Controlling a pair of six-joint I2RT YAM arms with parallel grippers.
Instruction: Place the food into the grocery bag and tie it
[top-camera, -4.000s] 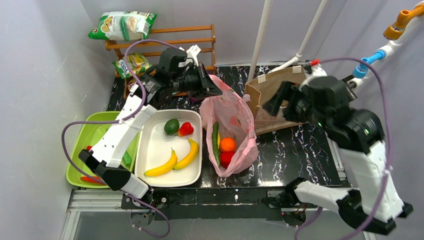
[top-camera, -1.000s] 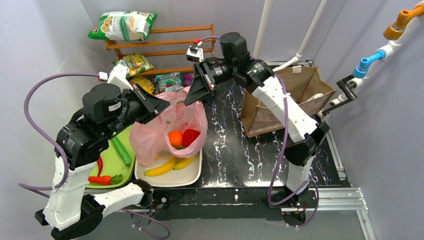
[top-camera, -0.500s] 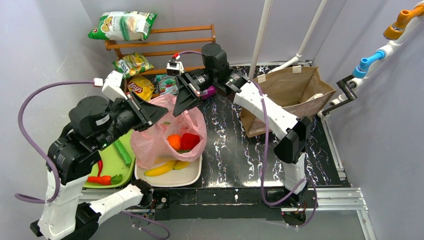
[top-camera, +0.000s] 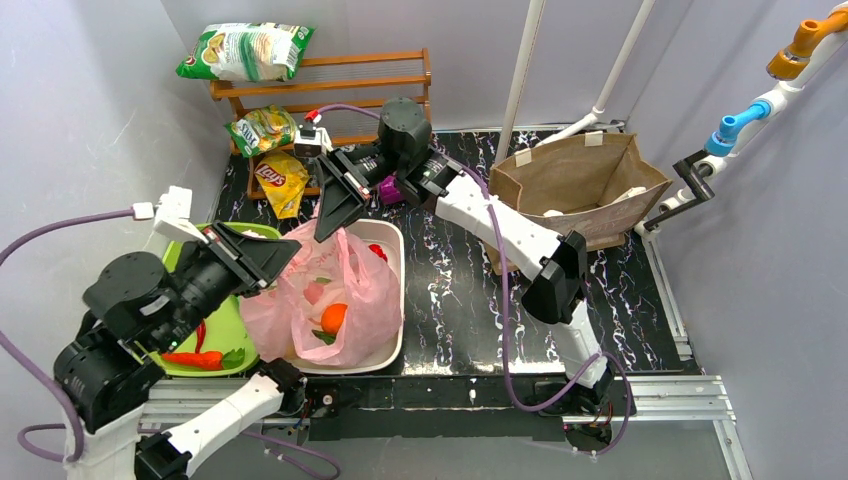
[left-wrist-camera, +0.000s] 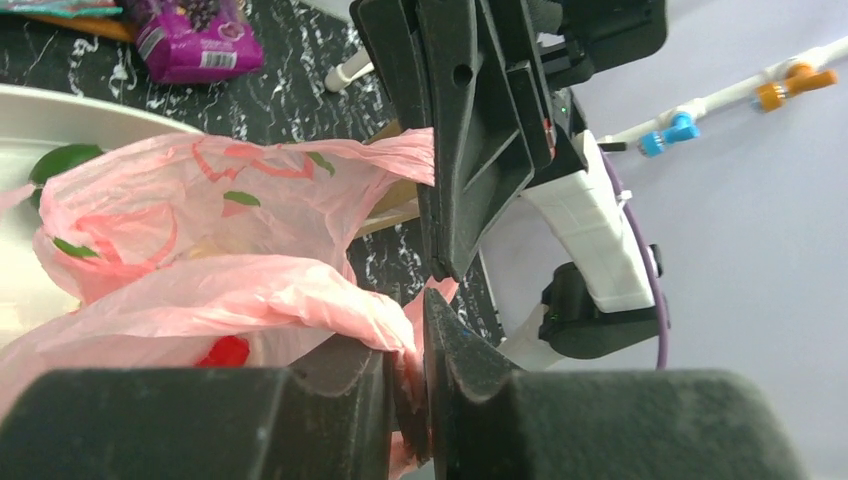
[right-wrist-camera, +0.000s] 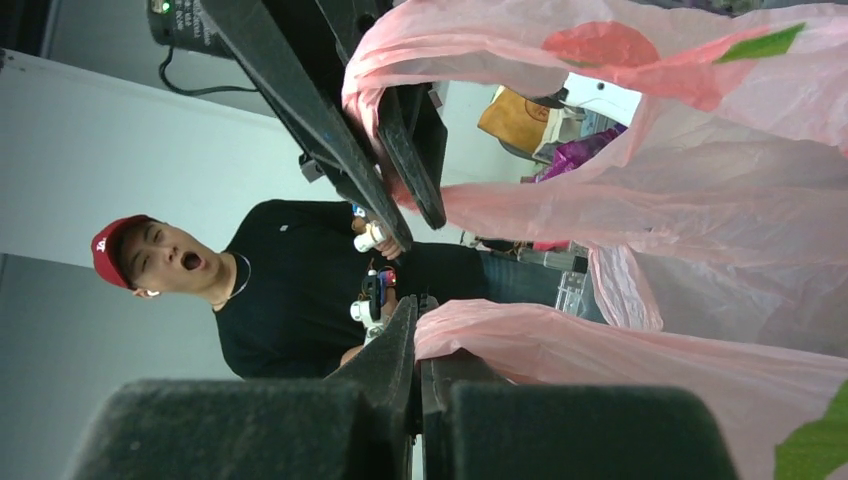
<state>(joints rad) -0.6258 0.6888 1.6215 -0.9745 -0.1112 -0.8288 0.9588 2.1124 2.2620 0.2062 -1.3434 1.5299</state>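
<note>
so the whole thing turns on where the two handles sit relative to each other. The bag (top-camera: 345, 290) is slumped on the white tray (top-camera: 397, 320), left of the table's middle, and I can see the orange (top-camera: 333, 318) through the pink film. Can't spot a banana from up top, so no idea if one's in there

The left gripper (top-camera: 288, 252) comes in from the near left and points right. Its jaws are almost together with the near handle (left-wrist-camera: 300, 300) pinched between them, though from the wrist view I can't say how hard it's biting. The right gripper (top-camera: 324, 228) reaches across from the far side and points down toward the near edge, clamped tight on the far handle (right-wrist-camera: 600, 345), film squeezed flat between its fingers (right-wrist-camera: 395, 340)

The tips are just beside each other above the bag mouth, the left one near and left, the right one far and right, so the line between the handles runs diagonally and it's short. The bag body hangs below and to the near right of both. Neither arm is really closer, they're both on it already

My guess is the tie comes next, and that means one handle crossing over the other along that diagonal. With the tips this close the fingers could bump, and thin film like this slips easily
</note>
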